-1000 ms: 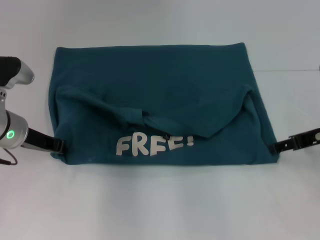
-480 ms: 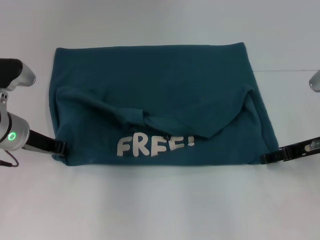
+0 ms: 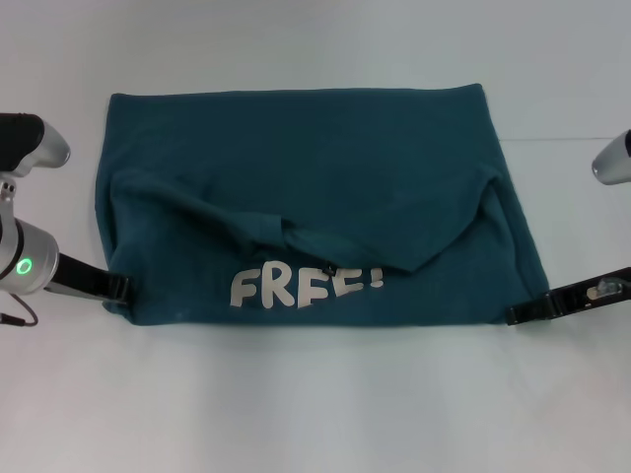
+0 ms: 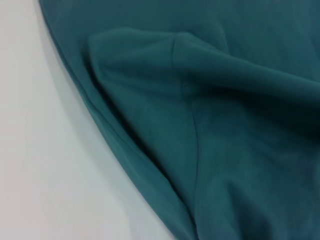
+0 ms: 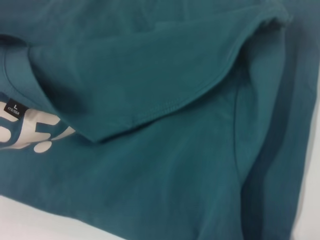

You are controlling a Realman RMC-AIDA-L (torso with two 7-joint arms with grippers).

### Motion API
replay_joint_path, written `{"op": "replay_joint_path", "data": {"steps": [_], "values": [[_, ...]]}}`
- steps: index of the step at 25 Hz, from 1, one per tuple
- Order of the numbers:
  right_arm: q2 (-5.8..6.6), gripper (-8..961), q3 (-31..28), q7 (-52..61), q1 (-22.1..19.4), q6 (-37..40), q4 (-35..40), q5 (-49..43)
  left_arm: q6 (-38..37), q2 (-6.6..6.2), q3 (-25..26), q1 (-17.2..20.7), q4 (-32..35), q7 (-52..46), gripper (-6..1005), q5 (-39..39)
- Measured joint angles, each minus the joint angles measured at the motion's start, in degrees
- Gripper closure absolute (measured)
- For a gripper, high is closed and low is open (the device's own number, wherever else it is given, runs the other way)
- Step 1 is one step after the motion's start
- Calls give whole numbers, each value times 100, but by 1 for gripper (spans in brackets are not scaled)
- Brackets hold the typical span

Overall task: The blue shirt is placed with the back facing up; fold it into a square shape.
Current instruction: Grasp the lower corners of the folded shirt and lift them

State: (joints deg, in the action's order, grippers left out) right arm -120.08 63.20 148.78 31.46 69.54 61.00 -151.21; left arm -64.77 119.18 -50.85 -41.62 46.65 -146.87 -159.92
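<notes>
The blue shirt (image 3: 315, 168) lies spread on the white table (image 3: 315, 404), with its upper part and both sleeves folded down over the body. White "FREE!" lettering (image 3: 301, 286) shows near the front edge. My left gripper (image 3: 118, 288) sits at the shirt's near left corner and touches the fabric edge. At the near right corner my right gripper (image 3: 518, 313) lies low against the front hem. Folded teal cloth (image 4: 225, 125) takes up most of the left wrist view. The right wrist view shows the folded flap (image 5: 150, 165), part of the lettering and a size tag (image 5: 13, 108).
White tabletop surrounds the shirt on all sides, with a wide bare strip in front of it. Grey parts of the arms show at the far left (image 3: 30, 143) and far right (image 3: 613, 158) edges of the head view.
My right gripper has slid left and toward the front, from beside the shirt's right corner to its front hem. The left gripper and the shirt have hardly moved.
</notes>
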Motion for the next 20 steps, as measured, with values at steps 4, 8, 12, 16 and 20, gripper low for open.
{"op": "replay_joint_path", "data": {"steps": [4, 8, 12, 16, 20], "values": [[3, 67, 12, 2, 65, -112, -138, -4, 8, -4, -3, -20, 0, 0, 904, 2], [17, 92, 25, 4, 165, -167, -328, -9, 8, -16, -4, -22, 0, 0, 904, 3], [22, 117, 41, 6, 242, -219, -438, -46, 8, -13, -5, -24, 2, 0, 905, 11], [13, 142, 50, 8, 308, -318, -552, -90, -14, 3, -13, -37, 3, 3, 905, 13], [23, 230, 51, -30, 408, -443, -746, -93, -38, 9, -13, -39, 3, 38, 904, 14]]}}
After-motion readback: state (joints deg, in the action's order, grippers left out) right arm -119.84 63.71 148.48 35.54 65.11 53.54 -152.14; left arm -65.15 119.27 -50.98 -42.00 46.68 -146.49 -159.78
